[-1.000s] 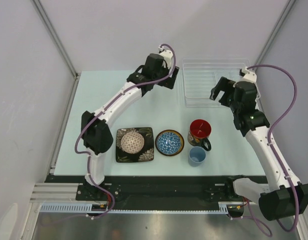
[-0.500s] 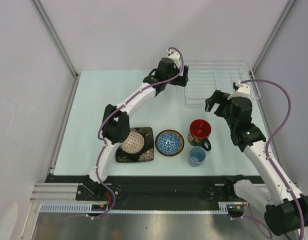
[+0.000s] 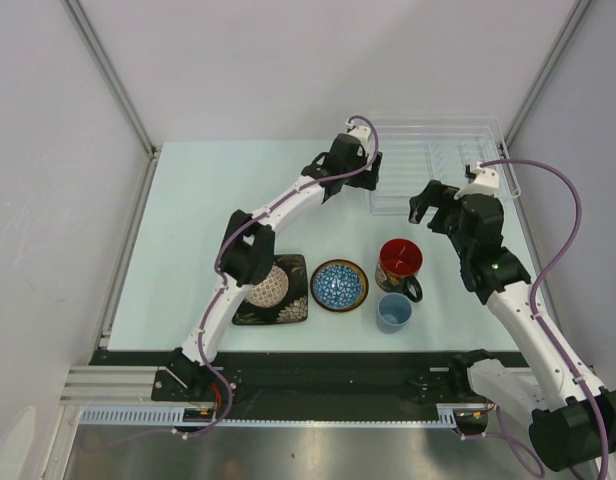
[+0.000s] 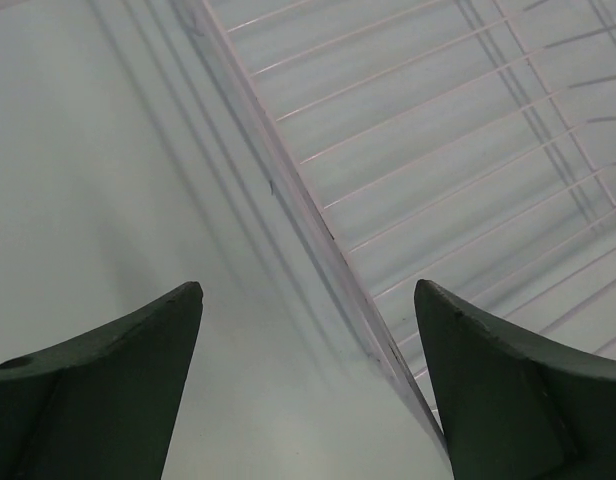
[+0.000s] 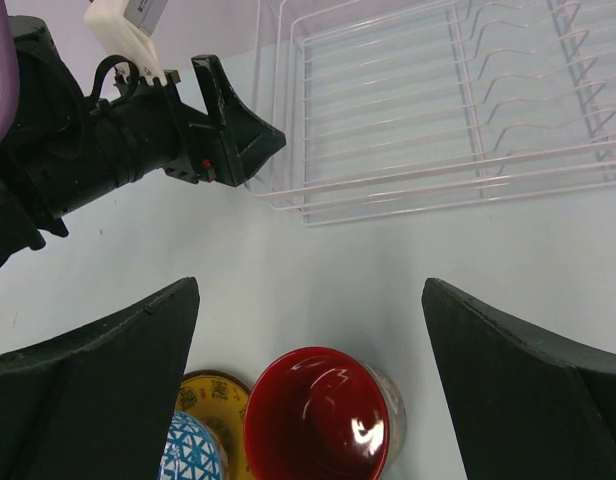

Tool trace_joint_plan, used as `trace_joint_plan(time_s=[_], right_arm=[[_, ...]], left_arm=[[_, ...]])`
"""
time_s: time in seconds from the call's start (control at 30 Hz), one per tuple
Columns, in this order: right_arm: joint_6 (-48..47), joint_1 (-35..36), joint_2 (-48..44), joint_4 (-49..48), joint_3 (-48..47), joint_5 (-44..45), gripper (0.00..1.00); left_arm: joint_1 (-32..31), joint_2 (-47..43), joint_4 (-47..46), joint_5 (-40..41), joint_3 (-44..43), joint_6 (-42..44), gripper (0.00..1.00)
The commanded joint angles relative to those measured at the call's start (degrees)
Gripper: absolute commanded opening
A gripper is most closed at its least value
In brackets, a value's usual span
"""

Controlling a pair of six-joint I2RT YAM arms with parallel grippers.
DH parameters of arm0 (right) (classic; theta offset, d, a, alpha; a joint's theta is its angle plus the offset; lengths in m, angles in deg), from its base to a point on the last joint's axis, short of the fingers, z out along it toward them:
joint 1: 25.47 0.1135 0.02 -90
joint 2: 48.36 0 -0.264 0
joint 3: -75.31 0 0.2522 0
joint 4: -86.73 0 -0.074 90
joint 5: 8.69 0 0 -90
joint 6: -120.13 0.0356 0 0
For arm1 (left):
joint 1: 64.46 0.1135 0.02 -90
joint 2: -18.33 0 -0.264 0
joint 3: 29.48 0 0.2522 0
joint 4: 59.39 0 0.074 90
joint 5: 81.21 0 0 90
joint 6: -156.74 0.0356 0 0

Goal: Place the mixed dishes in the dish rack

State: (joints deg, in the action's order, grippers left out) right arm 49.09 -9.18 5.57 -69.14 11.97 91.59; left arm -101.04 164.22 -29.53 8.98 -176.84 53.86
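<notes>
Pale-green table (image 3: 178,220), plain white walls (image 3: 288,60)

Dish rack (image 3: 438,150) clear glossy plastic, mug (image 3: 400,257) glossy inside & table (image 3: 188,230) matt.

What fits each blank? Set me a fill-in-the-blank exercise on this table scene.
The mug is ____ inside.
The bowl resting on the black plate is ____, not blue.
The clear rack holds ____ dishes.
The left tool hangs open above the rack's ____ edge.
Missing words: red; beige; no; left.
</notes>
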Motion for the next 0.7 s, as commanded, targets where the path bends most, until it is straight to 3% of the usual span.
trace_joint_plan(time_s=[0.0, 0.2, 0.43, 0.57, 0.67], right_arm=[[-0.15, 0.23, -1.72, -2.64, -1.83, 1.06, 1.0], [-0.24, 0.32, -2.43, -1.93, -2.27, 0.88, 0.97], [-1.03, 0.05, -2.34, -1.23, -2.8, 2.72, 0.97], [-2.88, -2.65, -0.24, -0.44, -3.76, 13.31, 0.98], [-0.51, -7.4, 6.41, 1.93, -7.53, 15.73, 0.98]], left_arm=[[-0.16, -2.62, 1.21, 7.8, 1.75, 3.04, 0.89], [-0.07, -4.11, 2.8, 15.18, 3.51, 6.2, 0.65], [1.68, -10.97, 1.82, 21.78, 13.18, 7.87, 0.56], [4.05, -14.92, 3.76, 24.95, 20.54, 8.49, 0.5], [6.86, -19.84, 2.71, 23.81, 27.48, 7.26, 0.45]])
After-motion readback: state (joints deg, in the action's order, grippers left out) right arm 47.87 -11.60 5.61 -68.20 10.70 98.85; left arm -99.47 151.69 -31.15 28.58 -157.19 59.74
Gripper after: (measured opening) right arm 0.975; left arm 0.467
